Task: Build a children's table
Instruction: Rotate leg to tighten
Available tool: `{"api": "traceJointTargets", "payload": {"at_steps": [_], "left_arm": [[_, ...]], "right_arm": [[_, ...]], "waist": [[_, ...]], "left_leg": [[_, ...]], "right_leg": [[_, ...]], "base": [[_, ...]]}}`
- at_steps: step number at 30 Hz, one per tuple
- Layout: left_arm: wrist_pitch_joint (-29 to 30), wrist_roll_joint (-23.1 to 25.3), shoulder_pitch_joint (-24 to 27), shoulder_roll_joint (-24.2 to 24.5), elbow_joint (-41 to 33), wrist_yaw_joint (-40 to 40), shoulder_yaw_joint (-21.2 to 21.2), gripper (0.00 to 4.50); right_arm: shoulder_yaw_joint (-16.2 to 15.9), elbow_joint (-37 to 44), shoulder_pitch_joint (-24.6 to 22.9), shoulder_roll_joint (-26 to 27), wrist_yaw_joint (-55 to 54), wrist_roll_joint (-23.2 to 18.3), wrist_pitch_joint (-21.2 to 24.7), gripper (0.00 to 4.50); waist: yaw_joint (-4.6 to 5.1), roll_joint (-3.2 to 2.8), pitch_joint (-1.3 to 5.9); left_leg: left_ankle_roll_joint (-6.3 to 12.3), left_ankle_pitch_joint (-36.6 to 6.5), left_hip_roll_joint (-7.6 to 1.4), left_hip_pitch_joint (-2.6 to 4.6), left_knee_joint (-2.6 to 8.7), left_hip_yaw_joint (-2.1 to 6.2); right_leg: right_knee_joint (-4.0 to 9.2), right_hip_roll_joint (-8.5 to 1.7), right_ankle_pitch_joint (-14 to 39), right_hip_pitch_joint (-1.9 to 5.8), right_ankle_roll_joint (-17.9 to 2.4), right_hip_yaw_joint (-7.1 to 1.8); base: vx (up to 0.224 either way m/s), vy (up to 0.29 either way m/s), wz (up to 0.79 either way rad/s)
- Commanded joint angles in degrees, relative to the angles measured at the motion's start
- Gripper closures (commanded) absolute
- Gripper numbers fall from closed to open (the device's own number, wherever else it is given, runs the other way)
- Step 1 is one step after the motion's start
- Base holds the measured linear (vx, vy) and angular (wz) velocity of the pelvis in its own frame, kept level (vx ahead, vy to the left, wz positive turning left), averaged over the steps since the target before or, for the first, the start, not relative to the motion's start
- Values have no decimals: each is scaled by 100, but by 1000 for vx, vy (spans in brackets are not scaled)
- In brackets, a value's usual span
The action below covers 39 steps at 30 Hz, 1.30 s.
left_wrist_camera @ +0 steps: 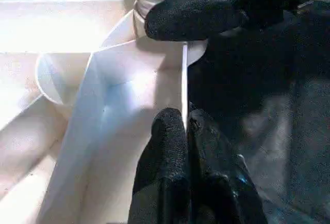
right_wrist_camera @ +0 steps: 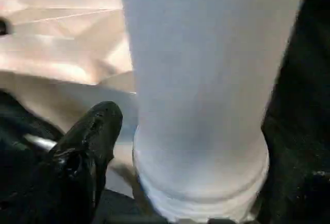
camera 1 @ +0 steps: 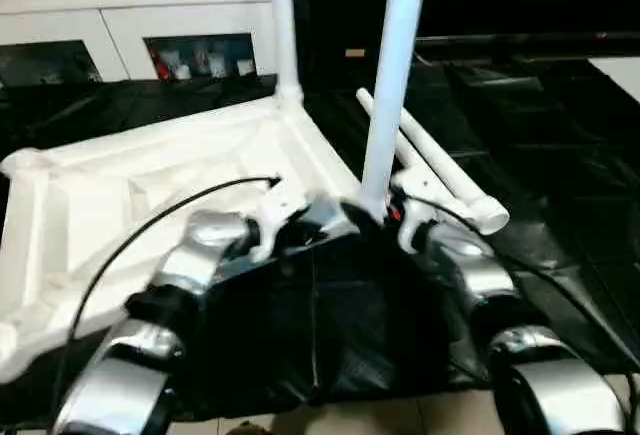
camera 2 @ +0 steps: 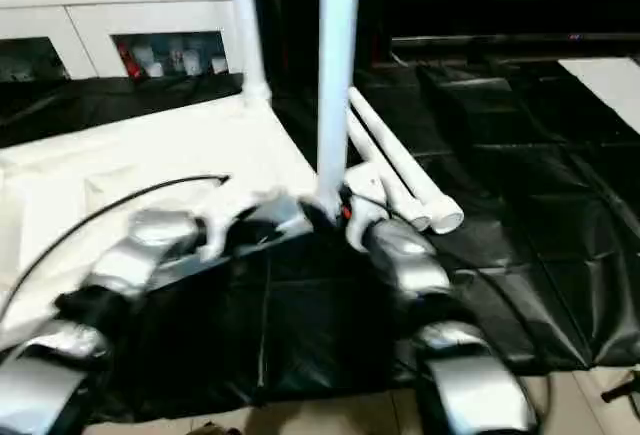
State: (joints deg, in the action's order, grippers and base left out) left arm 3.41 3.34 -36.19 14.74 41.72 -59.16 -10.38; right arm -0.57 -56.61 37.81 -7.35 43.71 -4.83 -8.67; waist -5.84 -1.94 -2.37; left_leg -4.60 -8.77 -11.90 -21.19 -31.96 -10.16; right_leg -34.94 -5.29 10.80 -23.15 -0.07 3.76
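White plastic table top (camera 1: pixel 120 195), ribbed underside up — left half of frame, on black sheeting (camera 1: pixel 560 155). Left gripper (left_wrist_camera: pixel 184 123): fingers together at the top's rim. Two white tube legs (camera 1: pixel 385 85) upright, centre. Right gripper (camera 1: pixel 405 217): fingers apart around the nearer leg's base. Two loose white tube legs (camera 1: pixel 450 180), centre right.

No text, label, brand, number or sign can be read in any of the views. The white plastic of the children's table (camera 1: pixel 150 185) and its legs is plain and unmarked, and the small items behind the glass doors of the cabinet (camera 1: pixel 130 15) are too blurred to make out any lettering.
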Motion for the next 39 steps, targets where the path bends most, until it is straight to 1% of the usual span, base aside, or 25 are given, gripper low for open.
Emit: {"api": "traceJointTargets", "payload": {"at_steps": [1,6,7,9,10,11,13,15,17,18,19,21,25,27,28,29,30,31,32,33,34,35,36,38,39], "left_arm": [[-318,-438,25,-112,-267,-465,-46,450],[-338,-533,88,130,-356,-1075,-122,450],[-291,-574,112,202,-405,-1267,-134,450],[-251,-595,123,237,-428,-1380,-136,450],[-244,-612,144,285,-467,-1517,-158,450],[-200,-663,180,344,-541,-1731,-175,450],[-201,-682,205,408,-590,-1910,-210,450],[-203,-697,218,448,-606,-2025,-230,450],[-240,-698,222,484,-602,-2103,-247,450],[-208,-721,227,523,-618,-2220,-261,450],[-205,-722,227,526,-619,-2229,-262,450],[-194,-727,226,534,-626,-2252,-255,450],[-138,-678,202,502,-570,-2065,-202,450],[-93,-589,141,405,-448,-1718,-149,450],[-43,-445,48,301,-295,-1271,-108,450],[-4,-401,14,266,-246,-1133,-100,450],[88,-299,-65,184,-132,-812,-82,450],[108,-270,-101,130,-80,-687,-72,450],[163,-241,-162,29,-1,-452,-40,450],[216,-226,-208,-47,57,-280,-15,450],[273,-211,-253,-121,112,-108,9,450],[329,-177,-315,-236,193,137,23,450],[401,-159,-387,-369,293,419,49,450],[488,-139,-524,-662,505,981,110,450],[493,-119,-567,-752,574,1170,127,450]], "right_arm": [[-443,193,-148,19,934,-5,92,55],[-668,597,-338,-355,2042,-59,152,55],[-777,768,-417,-495,2391,-62,222,55],[-830,851,-454,-568,2574,-56,265,55],[-900,928,-489,-644,2754,-44,307,81],[-977,1031,-527,-735,2987,-29,360,88],[-1039,1111,-537,-796,3185,-36,441,93],[-1079,1187,-554,-832,3297,-39,495,118],[-1131,1318,-594,-874,3454,-53,614,129],[-1181,1435,-638,-901,3554,-62,685,141],[-1185,1446,-643,-903,3562,-63,692,141],[-1206,1516,-676,-910,3586,-75,738,164],[-1124,1578,-769,-798,3393,-141,884,175],[-997,1491,-768,-656,2963,-154,910,175],[-828,1274,-684,-461,2197,-63,922,176],[-784,1199,-651,-406,1957,-27,928,176],[-685,1027,-577,-281,1407,56,942,176],[-634,920,-532,-202,1044,121,896,176],[-542,729,-442,-80,503,176,895,176],[-472,607,-384,3,187,178,917,177],[-405,508,-334,82,-109,174,961,177],[-318,367,-259,206,-499,153,980,177],[-241,203,-173,336,-948,152,1011,177],[-121,-111,-8,632,-1650,148,949,177],[-72,-202,42,731,-1811,134,926,177]], "waist": [[-38,43,346],[-92,40,335],[-90,59,330],[-108,63,329],[-111,56,327],[-109,63,323],[-115,60,324],[-116,62,324],[-127,68,327],[-136,87,323],[-154,83,330],[-160,77,330],[-191,86,329],[-195,85,327],[-190,83,320],[-173,83,306],[-140,88,297],[-114,90,296],[-58,91,292],[-58,91,292],[-19,87,292],[-16,70,292],[8,76,285],[22,61,297],[43,75,290]], "left_leg": [[416,-1439,-108,22,293,-13],[399,-1626,-129,44,313,-7],[381,-1663,-130,43,315,-11],[383,-1679,-134,43,314,-7],[369,-1695,-134,45,323,-4],[364,-1709,-129,48,324,-6],[360,-1678,-138,47,325,-2],[362,-1675,-136,44,327,-2],[354,-1639,-136,52,325,-1],[359,-1624,-138,51,325,-6],[358,-1568,-141,48,323,-2],[352,-1567,-144,52,324,-2],[305,-1586,-141,56,323,-5],[275,-1581,-141,57,325,-4],[233,-1589,-140,61,336,0],[188,-1619,-133,55,343,-3],[73,-1710,-117,56,363,14],[-2,-1838,-110,92,373,27],[-46,-1877,-97,85,370,25],[-46,-1877,-97,85,370,25],[-63,-1934,-94,100,371,34],[-52,-1960,-93,99,373,34],[-55,-1973,-89,96,372,29],[-69,-1929,-82,90,372,40],[-58,-1943,-78,86,372,27]], "right_leg": [[407,-263,891,296,-1408,-187],[421,-262,1031,279,-1409,-196],[425,-263,1078,276,-1415,-197],[425,-267,1124,285,-1391,-200],[432,-273,1215,275,-1370,-204],[439,-270,1252,274,-1365,-202],[438,-276,1282,272,-1359,-208],[432,-273,1272,267,-1365,-206],[431,-276,1286,269,-1356,-209],[439,-274,1277,266,-1345,-211],[422,-279,1222,271,-1342,-213],[423,-281,1203,263,-1350,-212],[426,-287,1263,259,-1324,-216],[428,-288,1280,257,-1305,-217],[432,-287,1338,252,-1283,-218],[443,-288,1427,242,-1260,-221],[465,-304,1718,248,-1163,-217],[500,-315,1994,242,-1082,-211],[514,-311,2099,229,-1043,-218],[514,-311,2099,229,-1043,-218],[532,-309,2203,216,-994,-217],[540,-307,2208,215,-988,-218],[546,-296,2184,203,-985,-222],[540,-298,2100,219,-986,-214],[553,-286,2088,211,-975,-219]], "base": [[0,0,0],[0,0,0],[0,0,0],[0,0,0],[0,0,0],[0,0,0],[0,0,0],[0,0,0],[0,0,0],[0,0,0],[0,0,0],[0,0,0],[0,0,0],[0,0,0],[0,0,0],[0,0,0],[0,0,0],[0,0,0],[0,0,0],[0,0,0],[0,0,0],[0,0,0],[0,0,0],[0,0,0],[0,0,0]]}}
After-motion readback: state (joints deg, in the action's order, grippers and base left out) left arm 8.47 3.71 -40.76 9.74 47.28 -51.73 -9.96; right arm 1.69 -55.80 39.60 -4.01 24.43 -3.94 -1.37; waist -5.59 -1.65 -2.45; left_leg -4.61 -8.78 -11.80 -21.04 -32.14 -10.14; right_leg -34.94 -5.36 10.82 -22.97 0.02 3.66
